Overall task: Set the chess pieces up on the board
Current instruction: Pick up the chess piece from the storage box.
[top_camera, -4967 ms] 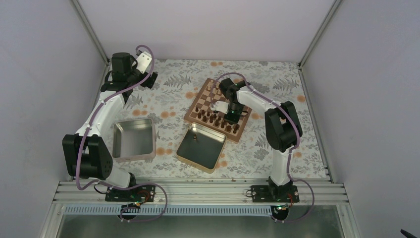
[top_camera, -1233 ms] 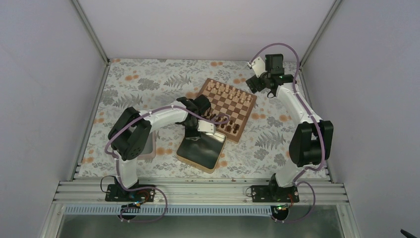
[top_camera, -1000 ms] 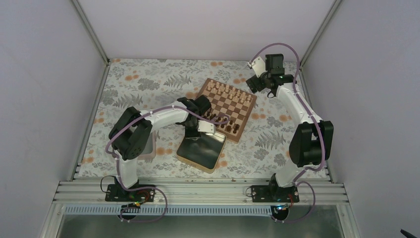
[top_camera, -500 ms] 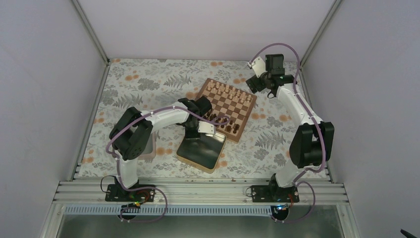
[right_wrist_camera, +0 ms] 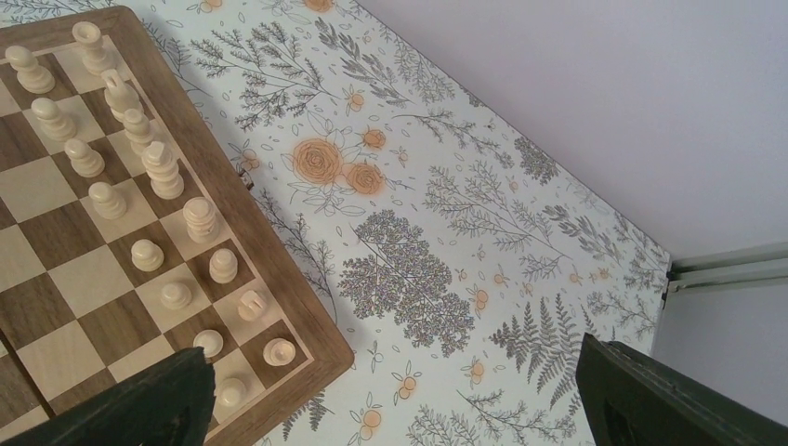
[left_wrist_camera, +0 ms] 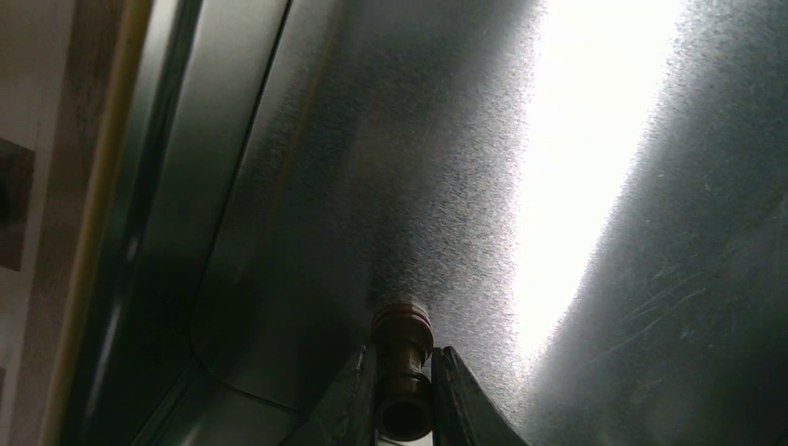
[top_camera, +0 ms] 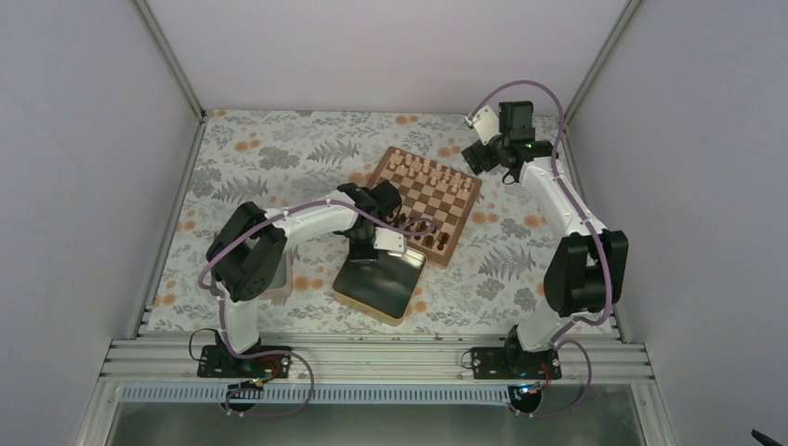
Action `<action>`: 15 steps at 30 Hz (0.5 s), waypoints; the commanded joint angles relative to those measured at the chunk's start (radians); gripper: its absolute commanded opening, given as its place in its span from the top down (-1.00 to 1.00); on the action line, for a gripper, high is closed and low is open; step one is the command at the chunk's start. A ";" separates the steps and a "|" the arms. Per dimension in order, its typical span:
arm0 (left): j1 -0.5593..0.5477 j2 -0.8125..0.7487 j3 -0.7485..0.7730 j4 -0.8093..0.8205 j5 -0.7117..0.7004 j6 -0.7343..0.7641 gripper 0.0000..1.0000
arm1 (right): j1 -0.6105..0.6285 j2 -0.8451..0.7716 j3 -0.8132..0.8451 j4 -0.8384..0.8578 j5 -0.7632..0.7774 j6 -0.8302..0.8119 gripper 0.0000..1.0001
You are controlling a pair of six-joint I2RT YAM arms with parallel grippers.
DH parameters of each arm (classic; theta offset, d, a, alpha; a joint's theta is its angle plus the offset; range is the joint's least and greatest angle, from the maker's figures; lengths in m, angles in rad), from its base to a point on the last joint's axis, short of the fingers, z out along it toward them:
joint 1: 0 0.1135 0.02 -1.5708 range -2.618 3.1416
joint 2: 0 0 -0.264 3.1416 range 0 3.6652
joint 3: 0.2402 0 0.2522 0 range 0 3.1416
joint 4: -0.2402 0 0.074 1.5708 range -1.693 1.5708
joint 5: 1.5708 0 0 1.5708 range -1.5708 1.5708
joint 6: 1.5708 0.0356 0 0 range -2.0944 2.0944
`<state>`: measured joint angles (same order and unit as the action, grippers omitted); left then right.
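My left gripper (top_camera: 375, 249) reaches down into the far corner of a gold-rimmed square tin (top_camera: 383, 290). In the left wrist view its fingers (left_wrist_camera: 451, 390) are shut on a dark brown chess piece (left_wrist_camera: 402, 336), which lies close to the tin's floor (left_wrist_camera: 595, 167). The board (top_camera: 465, 212) lies just beyond the tin. Dark chess pieces (top_camera: 409, 226) line its near side and pale ones (top_camera: 423, 171) its far side. My right gripper (top_camera: 482, 141) hangs open past the board's far right corner (right_wrist_camera: 307, 348), above the patterned cloth, holding nothing.
A second square tin (top_camera: 284, 271) sits left of the first, mostly hidden behind my left arm's elbow. The flowered cloth (right_wrist_camera: 446, 214) covers the table up to the back wall. Pale chessmen (right_wrist_camera: 139, 177) stand in two rows near the board's edge.
My left gripper's fingers have closed on the dark piece inside the tin. The right arm has moved up and aside; five seconds ago it was over the board and the left arm was at the back left.
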<state>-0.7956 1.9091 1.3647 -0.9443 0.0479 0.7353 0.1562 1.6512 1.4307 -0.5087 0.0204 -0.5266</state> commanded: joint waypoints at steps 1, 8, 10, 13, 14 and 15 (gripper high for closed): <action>-0.010 -0.044 0.065 -0.051 -0.016 -0.014 0.80 | 0.007 -0.038 -0.008 0.023 0.012 -0.006 -1.00; -0.008 -0.105 0.191 -0.160 -0.016 -0.008 0.81 | 0.007 -0.039 -0.009 0.021 0.009 -0.008 -1.00; -0.009 -0.103 0.192 -0.169 -0.011 -0.011 0.81 | 0.007 -0.040 -0.009 0.022 0.010 -0.009 -1.00; -0.010 -0.093 0.158 -0.168 -0.015 -0.017 0.81 | 0.008 -0.043 -0.010 0.021 0.011 -0.008 -1.00; -0.010 -0.098 0.149 -0.163 -0.028 -0.017 0.82 | 0.008 -0.044 -0.009 0.021 0.012 -0.009 -1.00; -0.009 -0.105 0.143 -0.159 -0.050 -0.017 0.82 | 0.008 -0.044 -0.010 0.020 0.012 -0.009 -1.00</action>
<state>-0.7998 1.8065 1.5391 -1.0714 0.0357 0.7258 0.1566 1.6428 1.4296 -0.5087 0.0219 -0.5297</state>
